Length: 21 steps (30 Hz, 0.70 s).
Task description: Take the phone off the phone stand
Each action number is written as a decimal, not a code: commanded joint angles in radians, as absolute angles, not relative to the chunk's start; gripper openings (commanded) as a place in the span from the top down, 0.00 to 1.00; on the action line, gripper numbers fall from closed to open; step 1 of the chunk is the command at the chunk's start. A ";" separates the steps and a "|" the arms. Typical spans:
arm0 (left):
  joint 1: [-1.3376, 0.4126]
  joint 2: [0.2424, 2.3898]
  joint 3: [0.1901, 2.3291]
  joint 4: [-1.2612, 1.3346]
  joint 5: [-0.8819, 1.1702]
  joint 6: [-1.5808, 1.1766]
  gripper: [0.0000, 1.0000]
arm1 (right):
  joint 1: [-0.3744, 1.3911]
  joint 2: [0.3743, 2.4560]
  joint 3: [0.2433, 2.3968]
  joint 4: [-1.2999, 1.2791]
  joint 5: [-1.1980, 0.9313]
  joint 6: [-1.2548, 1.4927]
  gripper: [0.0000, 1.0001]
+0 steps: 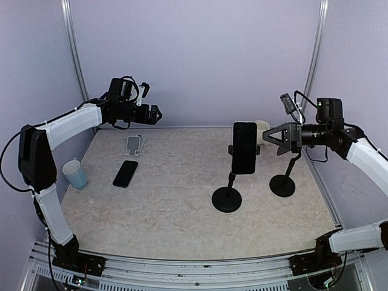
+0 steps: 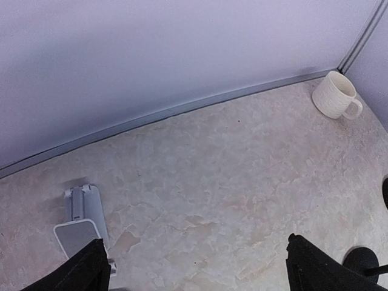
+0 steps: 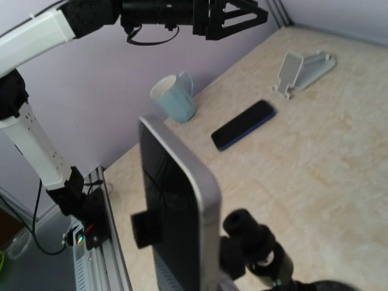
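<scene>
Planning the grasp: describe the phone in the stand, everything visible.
The phone is a slim slab with a dark, unlit screen and a pale silvery rim with rounded corners. It stands upright in portrait, gripped at mid-height by the black clamp of a stand with a thin stem and round base, right of the middle of the table. The open right pincer is beside it, not touching.

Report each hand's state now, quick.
Left hand: open, holding nothing.
Right hand: open, empty, near the black slab phone clamped in the black round-based stand.
</scene>
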<state>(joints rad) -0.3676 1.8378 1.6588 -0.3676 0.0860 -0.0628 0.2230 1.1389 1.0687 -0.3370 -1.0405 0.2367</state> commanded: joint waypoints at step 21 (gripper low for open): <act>-0.528 1.753 1.612 -0.336 -0.004 -0.052 0.01 | 0.342 1.229 0.997 -0.359 -1.067 0.193 0.41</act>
